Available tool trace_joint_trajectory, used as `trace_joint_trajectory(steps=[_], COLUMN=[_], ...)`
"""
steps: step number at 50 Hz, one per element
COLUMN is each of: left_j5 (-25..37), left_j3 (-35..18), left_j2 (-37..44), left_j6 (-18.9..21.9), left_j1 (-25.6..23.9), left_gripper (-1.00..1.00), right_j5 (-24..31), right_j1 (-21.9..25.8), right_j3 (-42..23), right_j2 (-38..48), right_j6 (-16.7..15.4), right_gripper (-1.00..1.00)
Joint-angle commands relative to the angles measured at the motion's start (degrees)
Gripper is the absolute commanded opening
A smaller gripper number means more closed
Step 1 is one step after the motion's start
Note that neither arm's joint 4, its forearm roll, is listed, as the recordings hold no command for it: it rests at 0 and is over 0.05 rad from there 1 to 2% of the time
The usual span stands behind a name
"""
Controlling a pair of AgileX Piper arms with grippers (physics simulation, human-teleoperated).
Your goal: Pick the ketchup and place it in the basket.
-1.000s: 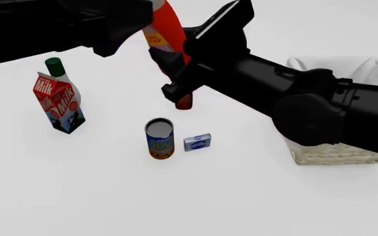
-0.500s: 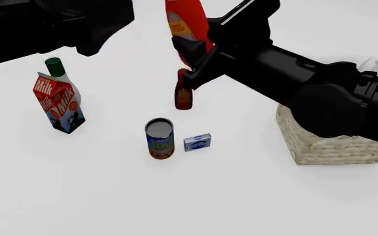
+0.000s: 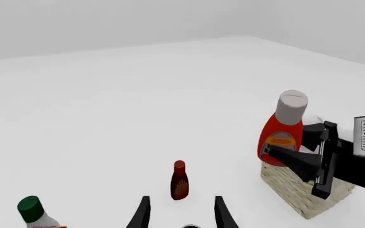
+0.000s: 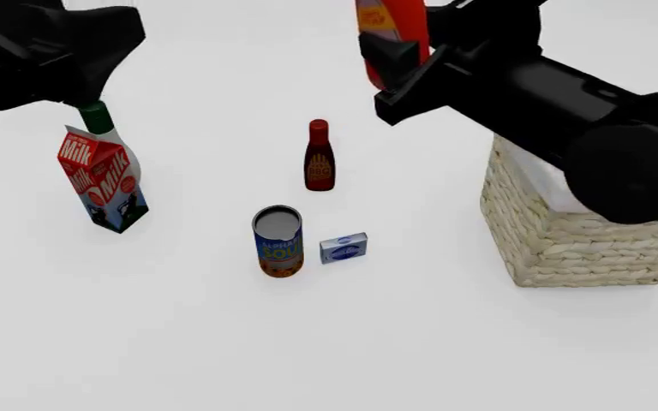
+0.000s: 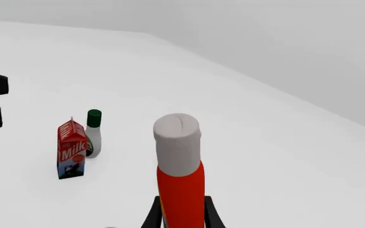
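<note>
Between the two black fingers of the right gripper (image 5: 181, 213), the ketchup (image 5: 180, 180) is clamped at its body and held in the air. It is a smooth, bright red-orange squeeze bottle that narrows to a matte white-grey cylindrical cap, with a yellow-and-white label on its rounded front. From the left wrist view the bottle (image 3: 283, 130) stands upright, cap on top, lifted at the near edge of the basket (image 3: 300, 190). In the front view its top runs out of the picture.

The basket (image 4: 575, 244) lies below and beyond the gripping fingers, on the side the right arm reaches from. It is square and box-like, made of thick, pale straw-coloured woven bands, and a white cloth lining shows along its rim. The right arm covers much of its opening.

The left gripper (image 3: 181, 214) has two thin, dark, curved fingers spread apart with nothing between them. Just ahead of those fingers stands a small maroon bottle (image 3: 179, 180) with a red cap. Off to one side of them are a white bottle with a green cap (image 4: 100, 128) and, touching or nearly touching it, a red gabled milk carton (image 4: 100, 180). Nearer the camera stand a round soup can (image 4: 278, 241) with a grey top and a small blue box (image 4: 343, 248), just beside each other on the flat white table (image 4: 306, 342).
</note>
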Motion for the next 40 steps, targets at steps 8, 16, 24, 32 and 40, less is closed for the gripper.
trace_joint_trajectory(steps=[8,16,24,32,40], left_j5=[-2.8,-3.6,-4.1,-5.0,-5.4], left_j3=[5.6,7.2,7.7,8.7,9.1], left_j2=[-4.3,-4.6,-4.7,-4.6,-4.6], left_j6=[-0.2,-1.1,-1.5,-1.6,-1.3], left_j1=[9.7,11.5,12.4,13.4,14.0], left_gripper=[1.00,1.00,1.00,1.00,1.00], right_j5=[1.1,0.8,0.2,-0.1,-0.7], right_j1=[-6.1,-8.7,-11.2,-14.4,-17.2], right_j3=[1.7,2.7,4.1,5.1,5.6], right_j2=[-4.5,-5.5,-6.3,-7.1,-7.5], right_j6=[1.7,2.3,2.6,3.2,3.4], right_gripper=[-1.00,-1.00,-1.00,-1.00,-1.00])
